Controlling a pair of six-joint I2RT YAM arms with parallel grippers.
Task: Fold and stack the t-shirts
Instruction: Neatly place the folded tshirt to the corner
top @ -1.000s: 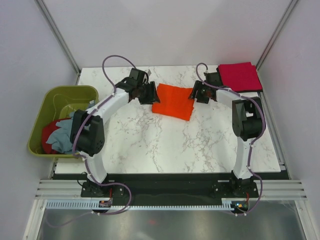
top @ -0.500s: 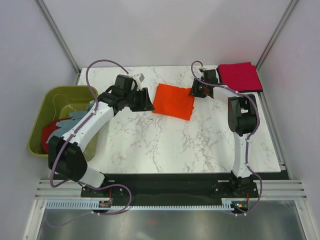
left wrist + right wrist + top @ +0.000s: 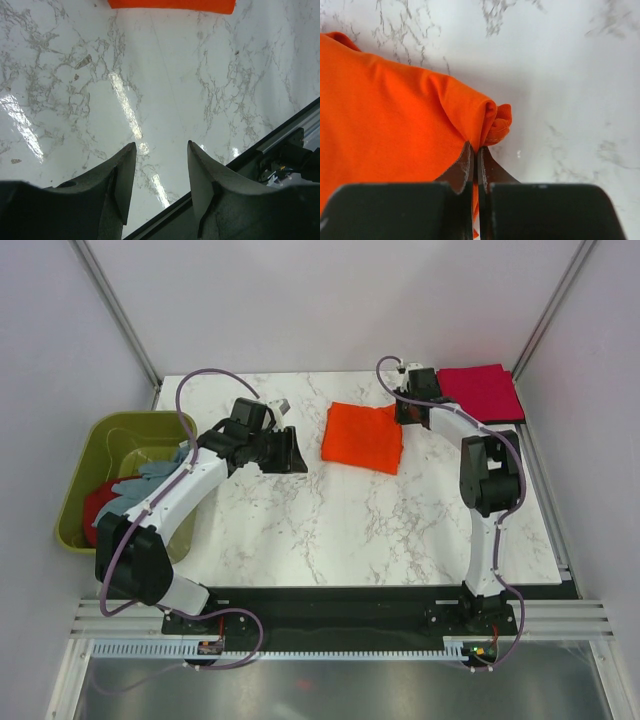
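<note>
Olive-green tub, left of the tabletop: holds a crumpled red t-shirt and a grey-blue t-shirt.
Left jaws: parted, gripping nothing, over bare marble.
Orange t-shirt: folded, far centre.
Right jaws: pinched tight on its bunched right edge.
Crimson t-shirt: folded, far right corner.

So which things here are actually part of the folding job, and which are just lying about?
Job: orange t-shirt, pinched by the right gripper; folded crimson t-shirt; grey-blue t-shirt; red t-shirt.
Just there: olive-green tub holding those last two; marble table.
</note>
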